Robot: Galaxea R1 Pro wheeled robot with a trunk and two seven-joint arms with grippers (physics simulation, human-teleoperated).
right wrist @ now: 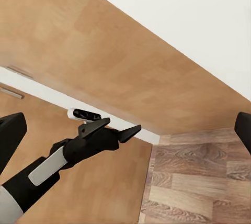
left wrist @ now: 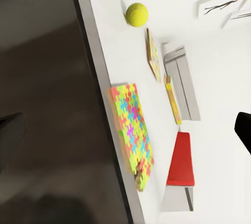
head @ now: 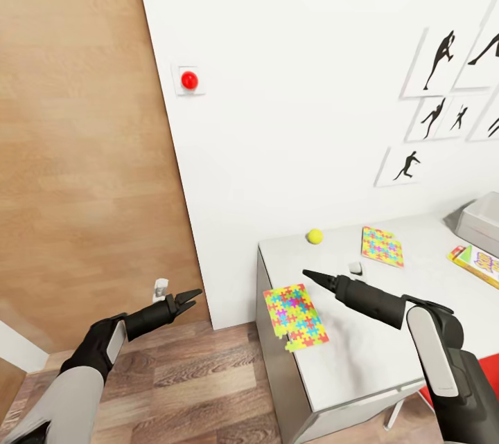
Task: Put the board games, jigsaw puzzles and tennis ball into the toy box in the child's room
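1. The child's room is showing as a white wall point(head: 291, 118) hung with black silhouette pictures point(head: 435, 63), a broad wooden door point(head: 83, 139) standing to the left, and plank floor point(head: 201, 375) below.
2. The table point(head: 360, 361) is taking up the lower right of the head view, its white top running away to the right, where a corner of the light-grey toy box point(head: 482, 222) is sitting at the far end.
3. The right arm is reaching over the tabletop, and the right gripper point(head: 310, 276) is pointing left toward the table's near end with its fingers spread wide apart.
4. The left arm is hanging off the table over the floor, and the left gripper point(head: 193, 296) is holding nothing, its fingers slightly parted.
5. The near jigsaw puzzle point(head: 295, 316) is lying flat at the table's left edge with one corner jutting past it; it is sitting just below and left of the right fingertips, its sides running roughly along the table edge.
6. The far jigsaw puzzle point(head: 382, 246) is lying flat deeper on the table, and a board game point(head: 478, 264) is peeking in beside the toy box.
7. The tennis ball point(head: 315, 236) is resting near the table's back edge, apart from both puzzles.
8. Judging by this, the right gripper is the nearer one to the near puzzle, while the overhanging corner is facing the left gripper across the gap.
9. Either way the toy box is lying well to the right, so a carry along the table is waiting.
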